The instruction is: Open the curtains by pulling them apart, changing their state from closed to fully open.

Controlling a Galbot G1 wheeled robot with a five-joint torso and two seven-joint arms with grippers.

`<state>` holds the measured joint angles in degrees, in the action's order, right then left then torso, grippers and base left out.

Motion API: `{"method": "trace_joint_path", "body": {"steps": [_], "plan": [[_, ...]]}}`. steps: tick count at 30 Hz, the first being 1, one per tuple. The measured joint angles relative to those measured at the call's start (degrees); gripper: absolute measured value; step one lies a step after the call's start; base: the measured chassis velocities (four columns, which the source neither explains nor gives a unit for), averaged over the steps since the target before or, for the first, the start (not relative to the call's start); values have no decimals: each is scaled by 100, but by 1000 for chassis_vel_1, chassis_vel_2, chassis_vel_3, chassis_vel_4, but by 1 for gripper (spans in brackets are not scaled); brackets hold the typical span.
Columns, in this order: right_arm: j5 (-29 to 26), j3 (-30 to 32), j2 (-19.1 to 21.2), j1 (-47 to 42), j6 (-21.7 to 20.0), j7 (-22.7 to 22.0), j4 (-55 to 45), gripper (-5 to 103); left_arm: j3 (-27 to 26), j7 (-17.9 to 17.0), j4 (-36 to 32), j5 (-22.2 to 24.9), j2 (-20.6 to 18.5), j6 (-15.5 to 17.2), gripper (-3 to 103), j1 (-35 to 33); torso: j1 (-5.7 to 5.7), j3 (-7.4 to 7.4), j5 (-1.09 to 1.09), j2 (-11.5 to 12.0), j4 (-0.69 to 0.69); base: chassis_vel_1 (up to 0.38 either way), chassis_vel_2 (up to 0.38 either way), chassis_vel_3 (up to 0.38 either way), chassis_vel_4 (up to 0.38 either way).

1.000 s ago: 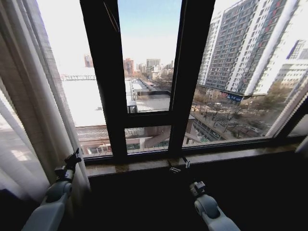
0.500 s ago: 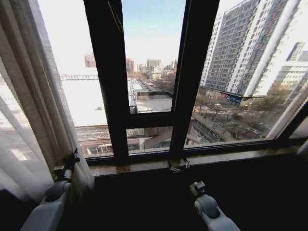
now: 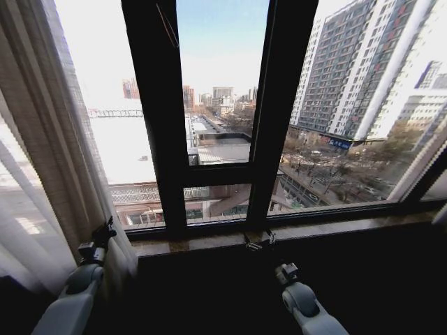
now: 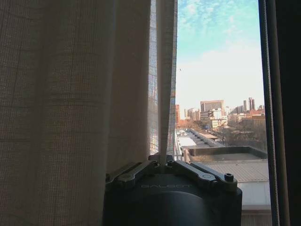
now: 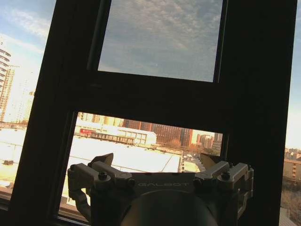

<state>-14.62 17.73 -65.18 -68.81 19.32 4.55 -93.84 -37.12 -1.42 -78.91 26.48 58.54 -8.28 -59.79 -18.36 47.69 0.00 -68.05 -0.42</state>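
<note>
- Left gripper: low at the window's left, jaws pinched on a fold of the curtains. In the left wrist view a narrow pleat rises straight from between the closed jaws, taut. That suits dragging the fabric aside.
- Right gripper: at the sill, mid-window. In the right wrist view its jaws stand spread, nothing between them, facing the frame; it looks idle.
- Curtains: sheer cream pleats gathered at the far left edge, touching the left gripper; most of the glass is bare.
- Frame: black bars, centre; city beyond.
- Judgement: the left panel seems nearly drawn back.
</note>
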Motion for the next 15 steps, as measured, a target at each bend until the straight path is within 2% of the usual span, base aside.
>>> {"method": "trace_joint_path", "body": {"steps": [6,15], "plan": [[0,0,0,0,0,0,0,100,-2,0,-45,-7,16,-6,0,-14,-4,2,0,2,0,-47,101,46,-97],[0,0,0,0,0,0,0,100,-55,-1,-76,10,-31,-18,0,-85,0,0,1,0,0,0,0,0,0]]}}
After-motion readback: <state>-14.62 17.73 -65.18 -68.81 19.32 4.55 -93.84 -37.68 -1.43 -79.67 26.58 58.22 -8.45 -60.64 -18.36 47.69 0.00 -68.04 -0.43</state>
